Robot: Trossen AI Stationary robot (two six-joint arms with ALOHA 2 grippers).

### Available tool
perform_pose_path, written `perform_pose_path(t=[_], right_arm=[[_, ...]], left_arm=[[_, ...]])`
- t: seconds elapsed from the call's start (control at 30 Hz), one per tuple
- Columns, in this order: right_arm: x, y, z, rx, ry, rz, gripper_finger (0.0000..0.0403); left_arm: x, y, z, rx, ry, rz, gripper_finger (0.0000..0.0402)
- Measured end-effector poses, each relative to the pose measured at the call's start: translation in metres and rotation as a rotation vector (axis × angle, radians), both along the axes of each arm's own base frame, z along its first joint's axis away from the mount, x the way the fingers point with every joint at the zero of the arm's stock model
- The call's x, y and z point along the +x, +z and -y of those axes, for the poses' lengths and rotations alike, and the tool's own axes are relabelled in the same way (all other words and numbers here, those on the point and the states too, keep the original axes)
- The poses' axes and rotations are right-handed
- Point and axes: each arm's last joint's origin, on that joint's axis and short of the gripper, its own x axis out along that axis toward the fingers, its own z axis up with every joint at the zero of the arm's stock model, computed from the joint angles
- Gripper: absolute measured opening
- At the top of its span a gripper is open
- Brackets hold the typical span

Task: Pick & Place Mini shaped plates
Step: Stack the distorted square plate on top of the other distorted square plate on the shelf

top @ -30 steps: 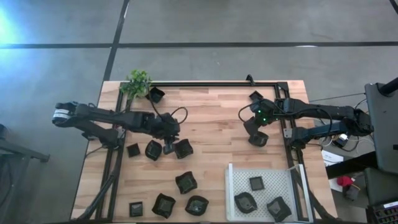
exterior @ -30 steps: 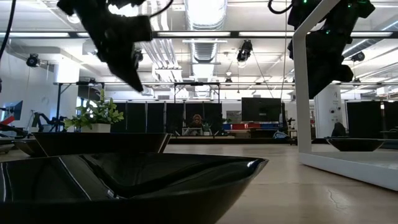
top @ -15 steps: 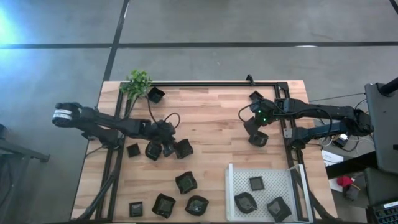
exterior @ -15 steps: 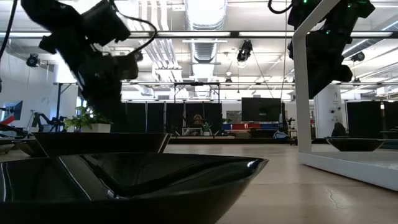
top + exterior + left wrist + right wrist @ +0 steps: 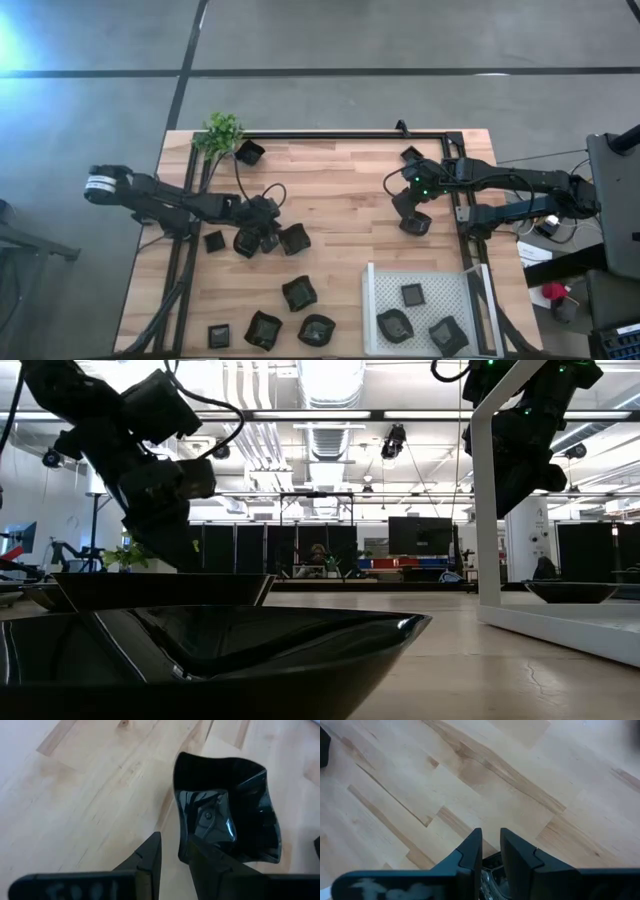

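The white tray (image 5: 425, 300) at the bench's (image 5: 340, 180) near right corner holds three black plates (image 5: 412, 294). Well left of the tray, the left gripper (image 5: 172, 852) has its fingers slightly spread astride a wavy plate's (image 5: 225, 822) rim. Just beyond the tray, the right gripper (image 5: 490, 851) hovers empty above a plate (image 5: 416, 224).
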Motion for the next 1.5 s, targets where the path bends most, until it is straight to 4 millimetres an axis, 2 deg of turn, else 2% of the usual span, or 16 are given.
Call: perform_pose_path(t=[0.5, 0.6, 0.77, 0.93, 1.1, 1.33, 1.5], right_arm=[[0.0, 0.0, 0.0, -0.001, -0.003, 0.005, 0.0061], [0.0, 0.0, 0.0, -0.001, -0.003, 0.006, 0.0061], [0.001, 0.0, 0.0, -0.003, 0.001, 0.008, 0.0061], [0.003, 0.002, 0.001, -0.027, 0.035, 0.032, 0.0061], [0.01, 0.018, 0.0, -0.118, 0.163, 0.113, 0.0061], [0.028, 0.047, -0.009, -0.308, 0.441, 0.314, 0.0061], [0.038, 0.061, -0.015, -0.357, 0.51, 0.458, 0.0061]], left_arm=[[0.011, -0.014, 0.002, -0.064, 0.0, -0.033, 0.0083], [0.012, -0.017, 0.002, -0.081, 0.005, -0.05, 0.0064], [0.017, -0.014, 0.002, -0.11, 0.036, -0.041, 0.0007], [0.027, 0.002, 0.002, -0.11, 0.032, 0.017, 0.0001], [0.043, 0.028, 0.001, -0.074, 0.051, 0.093, 0.0001], [0.064, 0.079, -0.008, 0.232, 0.169, 0.161, 0.0], [0.074, 0.111, -0.011, 0.401, 0.193, 0.212, 0.0]])
